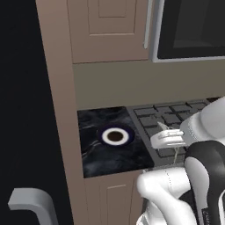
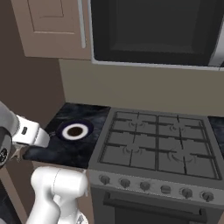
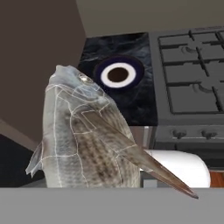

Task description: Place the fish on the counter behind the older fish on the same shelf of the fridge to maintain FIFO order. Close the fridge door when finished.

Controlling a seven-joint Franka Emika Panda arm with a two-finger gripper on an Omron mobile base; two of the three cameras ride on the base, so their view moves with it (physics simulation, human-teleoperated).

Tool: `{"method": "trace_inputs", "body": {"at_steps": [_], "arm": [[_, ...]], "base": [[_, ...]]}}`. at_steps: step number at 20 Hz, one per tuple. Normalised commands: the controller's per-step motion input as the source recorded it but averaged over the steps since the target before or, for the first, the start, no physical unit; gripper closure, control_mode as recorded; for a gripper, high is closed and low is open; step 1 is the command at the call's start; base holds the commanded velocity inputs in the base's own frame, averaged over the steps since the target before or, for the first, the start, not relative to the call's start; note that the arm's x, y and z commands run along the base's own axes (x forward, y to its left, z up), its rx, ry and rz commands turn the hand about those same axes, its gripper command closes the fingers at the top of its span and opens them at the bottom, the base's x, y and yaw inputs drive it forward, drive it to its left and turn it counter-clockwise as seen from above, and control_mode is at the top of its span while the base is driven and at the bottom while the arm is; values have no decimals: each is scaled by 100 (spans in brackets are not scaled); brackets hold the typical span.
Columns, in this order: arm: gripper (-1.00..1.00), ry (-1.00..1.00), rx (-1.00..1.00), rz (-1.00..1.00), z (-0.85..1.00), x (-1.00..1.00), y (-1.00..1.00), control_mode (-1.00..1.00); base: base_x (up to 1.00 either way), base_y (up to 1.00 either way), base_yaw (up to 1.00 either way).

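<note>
The counter (image 1: 99,154) lies between a tall side panel (image 1: 57,96) on its left and the stove (image 2: 157,144) on its right. A round dish (image 1: 115,136) sits on the counter, near the middle. Above the counter hangs a wall cabinet (image 1: 110,28), and above the stove hangs a microwave (image 2: 153,30). In the hand view, the fish (image 3: 83,135) is close before the camera, in front of the dish and the counter.

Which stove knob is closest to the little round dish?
The end knob on the stove front, right beside the black counter where the dish sits. All the other knobs line up farther away from it.
</note>
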Motion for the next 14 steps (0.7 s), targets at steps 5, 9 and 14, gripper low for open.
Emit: {"method": "trace_inputs", "body": {"at_steps": [5, 9, 14], "arm": [[100, 0, 0, 0, 0, 0, 0, 100], [100, 0, 0, 0, 0, 0, 0, 100], [100, 0, 0, 0, 0, 0, 0, 100]], "base": [[-90, -16, -8], [-86, -3, -8], [-89, 0, -5]]}}
